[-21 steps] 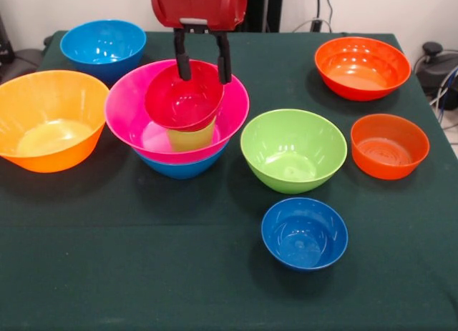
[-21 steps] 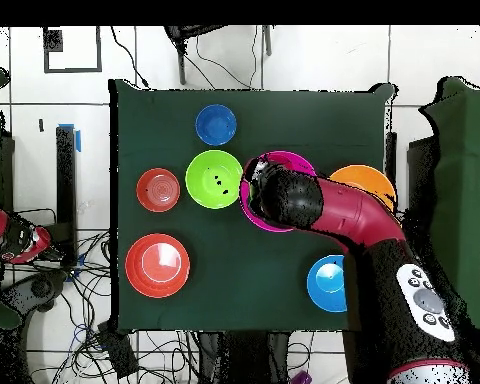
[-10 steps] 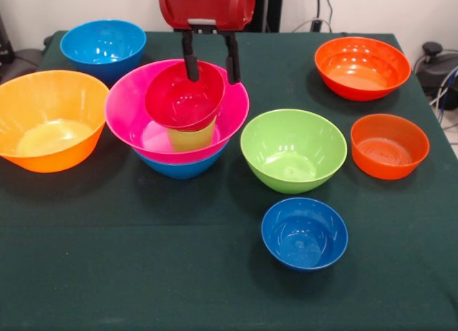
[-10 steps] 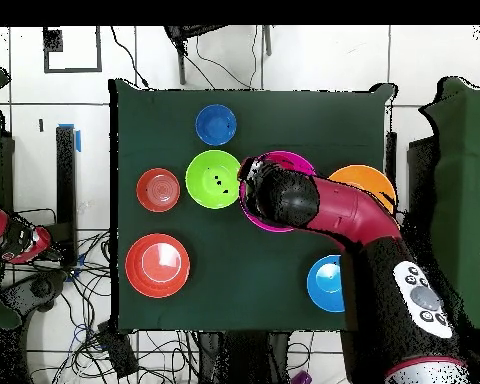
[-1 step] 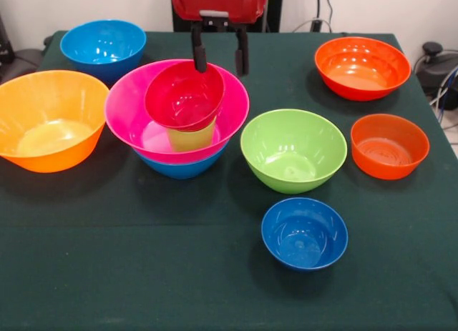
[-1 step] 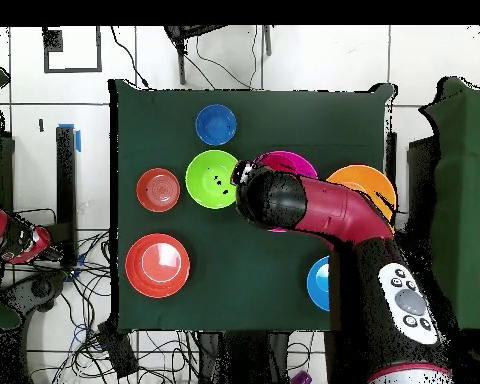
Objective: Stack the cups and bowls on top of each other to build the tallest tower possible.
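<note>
Green tablecloth (image 5: 143, 274) under scattered bowls, white wall behind, cables on tiled floor, claw (image 5: 220, 56) apart, holding nothing.

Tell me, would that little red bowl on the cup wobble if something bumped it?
Probably. The crimson bowl sits tilted on the narrow yellow cup inside the pink bowl, so a nudge could tip it off. It looks like glossy plastic, likely light and slippery.
</note>
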### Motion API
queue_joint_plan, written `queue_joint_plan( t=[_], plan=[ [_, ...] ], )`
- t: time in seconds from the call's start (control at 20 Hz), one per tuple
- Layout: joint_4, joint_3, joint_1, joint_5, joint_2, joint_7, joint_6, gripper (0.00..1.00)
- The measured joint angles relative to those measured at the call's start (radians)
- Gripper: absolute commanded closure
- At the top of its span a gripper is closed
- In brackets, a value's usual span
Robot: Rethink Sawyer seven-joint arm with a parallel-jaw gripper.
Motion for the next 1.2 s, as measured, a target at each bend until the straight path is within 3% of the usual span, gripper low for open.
queue_joint_plan(
  t=[0.35, 0.55, 0.8, 1.2],
  plan=[
    [-0.021, -0.039, 0.052, 0.007, -0.080, 0.000, 0.102, 0.00],
    [-0.023, -0.040, 0.050, 0.032, -0.106, 0.000, 0.102, 0.00],
    [-0.033, -0.044, 0.067, 0.045, -0.113, 0.000, 0.102, 0.00],
    [-0.059, -0.049, 0.146, 0.078, -0.096, 0.004, 0.102, 0.00]
  ],
)
